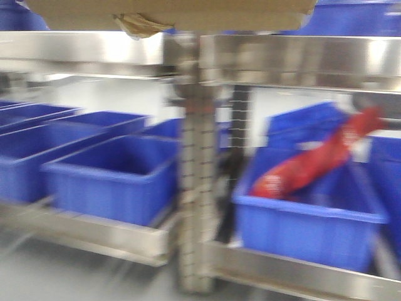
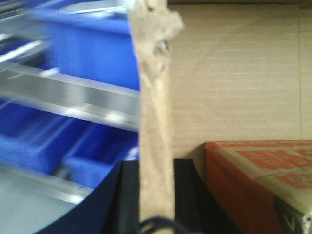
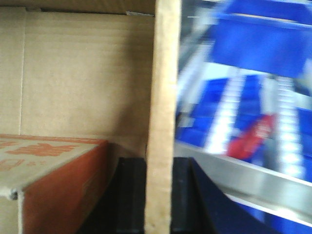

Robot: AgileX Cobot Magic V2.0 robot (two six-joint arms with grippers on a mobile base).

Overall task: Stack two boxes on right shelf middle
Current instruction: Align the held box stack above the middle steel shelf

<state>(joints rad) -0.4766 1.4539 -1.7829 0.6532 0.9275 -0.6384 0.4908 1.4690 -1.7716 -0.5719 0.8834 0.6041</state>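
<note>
Shelf (image 1: 288, 59) of bright steel, with a broad front rail and a perforated upright (image 1: 197, 188); the front view is blurred. Blue bins (image 1: 113, 175) stand on the level below the rail. The cardboard box (image 1: 169, 9), tan and corrugated, lies along the top edge of the front view. It sits just above the rail and spans the upright; whether it touches the rail I cannot tell. Inside it lies an orange-printed carton (image 2: 258, 180), whose lettering is too blurred to read. My left tool (image 2: 156, 195) is closed on one side wall of the box, with a black finger pressed to each face. My right tool (image 3: 158, 190) grips the opposite wall likewise. A red packet (image 1: 313, 166) leans in the right-hand bin, its white marking illegible. A yellowish tape scrap (image 1: 141, 25) hangs at the box's lower edge.
</note>
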